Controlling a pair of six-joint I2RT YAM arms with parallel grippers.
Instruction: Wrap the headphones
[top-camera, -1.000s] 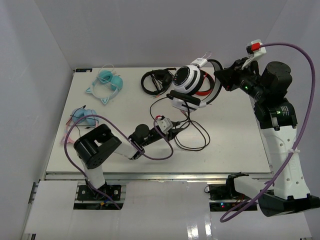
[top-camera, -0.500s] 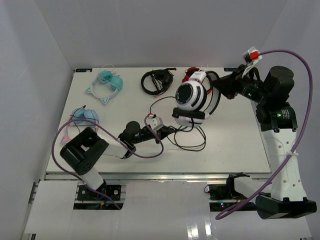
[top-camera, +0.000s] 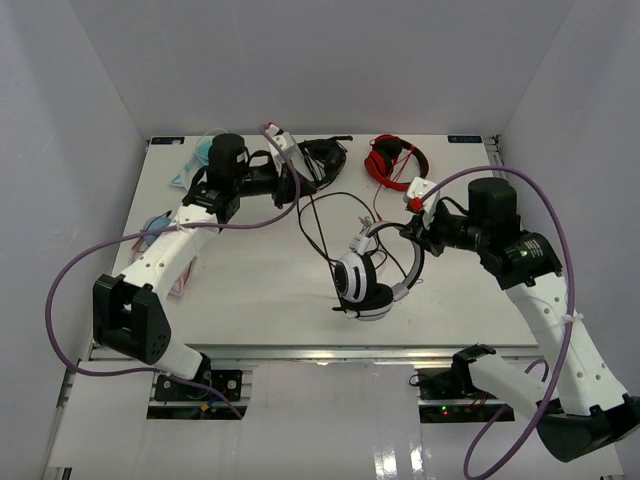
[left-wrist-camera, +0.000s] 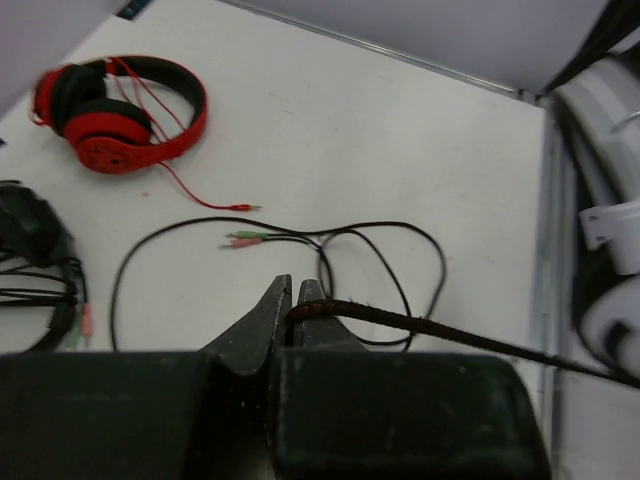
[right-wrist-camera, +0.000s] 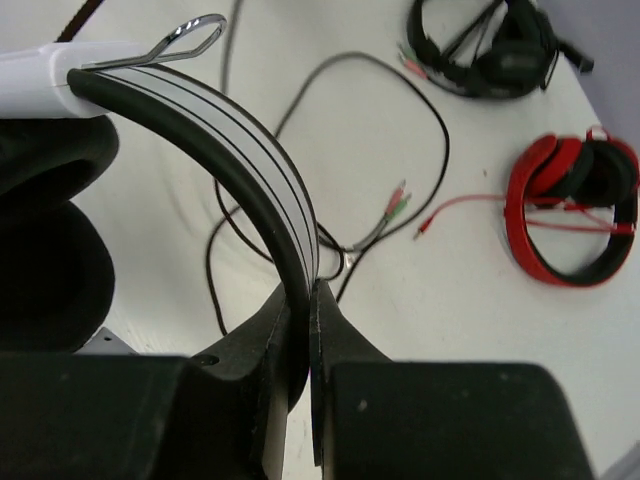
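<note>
**While the cable is stretched out, the winding is not yet begun**

Hanging at lower middle of the top view, the headphones (top-camera: 365, 280) are carried by the right gripper (right-wrist-camera: 305, 300), its jaws pinched on the white headband (right-wrist-camera: 240, 150); the left gripper (left-wrist-camera: 290, 305), upper left of centre, is pressed together on the black cable (left-wrist-camera: 420, 325), which runs nearly straight; next, I judge, loops must go round the band without slack; the white table (top-camera: 250, 290) carries red headphones (top-camera: 392, 160) and black headphones (top-camera: 325, 158); plain white walls enclose it.

In the left wrist view the white over-ear headphones with black cushions (left-wrist-camera: 610, 225) are blurred and cut off at the right edge, and the all-black headphones (left-wrist-camera: 30, 228) run off the left. From above, the left arm (top-camera: 165, 250) hides part of the teal cat-ear headphones (top-camera: 200, 152).
</note>
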